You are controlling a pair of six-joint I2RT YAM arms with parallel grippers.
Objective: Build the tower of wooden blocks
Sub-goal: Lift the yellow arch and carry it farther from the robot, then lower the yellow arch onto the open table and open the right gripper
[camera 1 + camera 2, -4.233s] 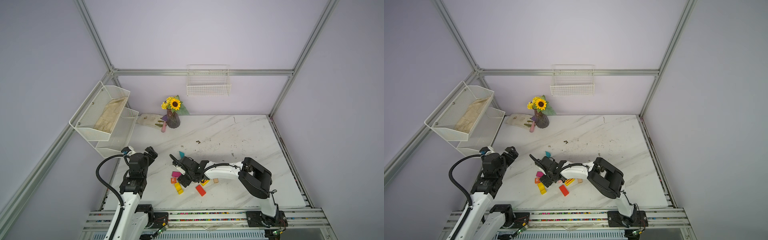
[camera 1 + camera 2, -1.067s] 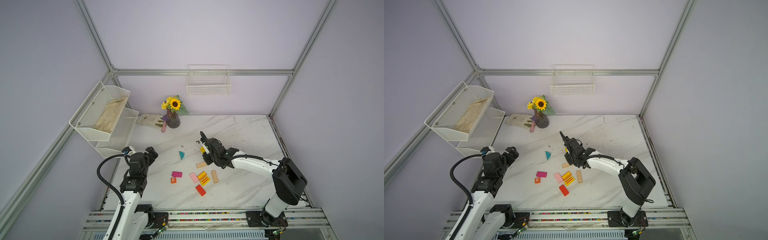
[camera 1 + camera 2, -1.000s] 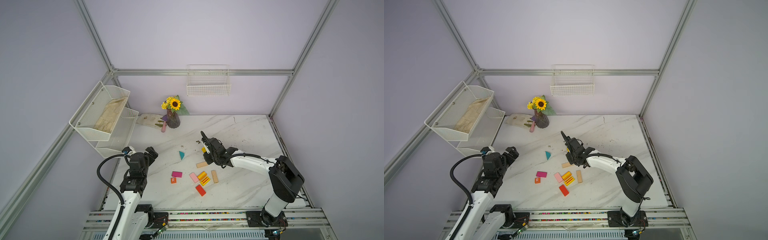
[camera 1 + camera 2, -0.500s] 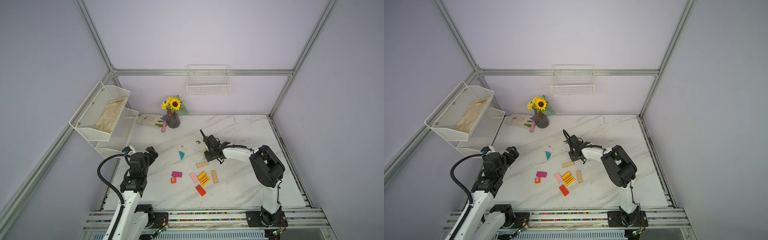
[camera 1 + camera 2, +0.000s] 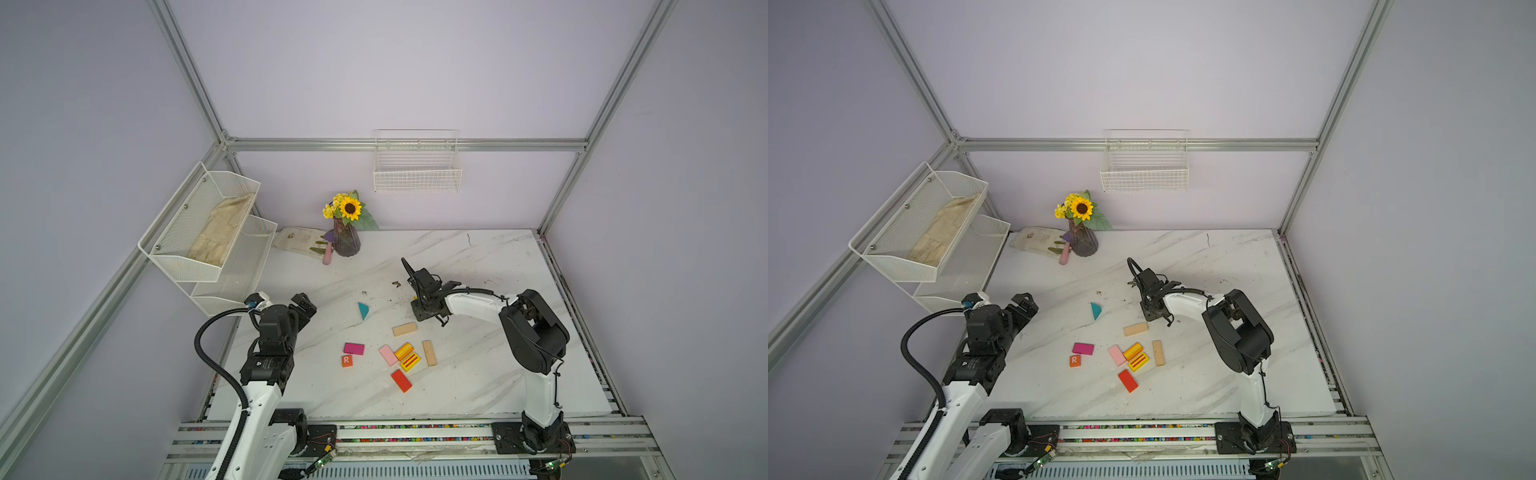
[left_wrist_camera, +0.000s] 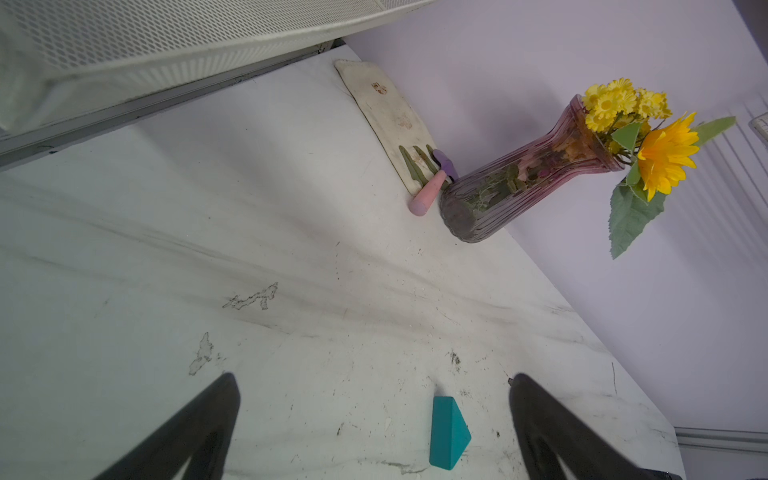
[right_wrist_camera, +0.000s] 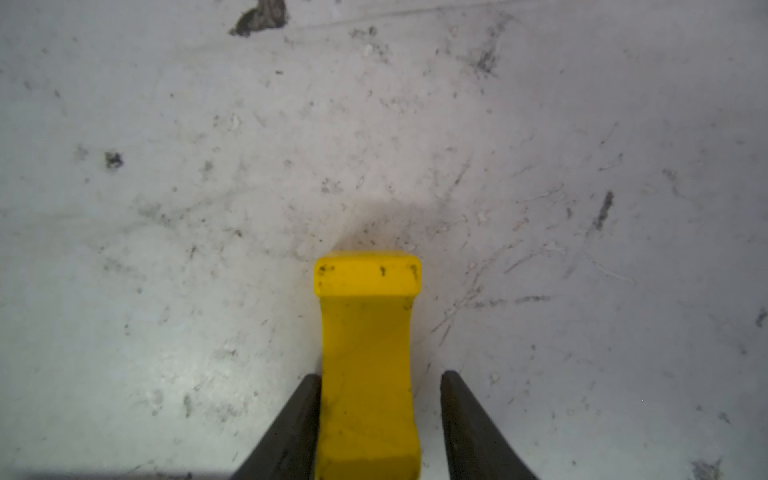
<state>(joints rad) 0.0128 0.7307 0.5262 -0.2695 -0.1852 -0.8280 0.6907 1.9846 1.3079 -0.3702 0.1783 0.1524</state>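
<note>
A yellow wood block (image 7: 368, 332) rests on the marble table (image 5: 478, 374) between the fingers of my right gripper (image 7: 379, 374). The jaws are parted: one finger touches the block, the other stands off it. In both top views this gripper (image 5: 422, 313) (image 5: 1152, 313) points down and hides the block. Single blocks lie in front of it: tan (image 5: 404, 329), tan (image 5: 429, 353), magenta (image 5: 353, 348), orange "R" cube (image 5: 347, 360), pink (image 5: 388, 355), red (image 5: 401, 380). The teal triangle (image 5: 363, 310) (image 6: 448, 432) lies ahead of my open, empty left gripper (image 5: 306, 305) (image 6: 374, 376). No tower is in view.
A flower vase (image 5: 346, 241) and a cloth with a pink-handled tool (image 5: 328, 255) stand at the back left. A white mesh shelf (image 5: 208, 232) overhangs the left edge. A wire basket (image 5: 417, 166) hangs on the back wall.
My right arm has folded in and brought the yellow block down onto the table behind the tan block. Its jaws have parted off the block. The left arm has not moved.
</note>
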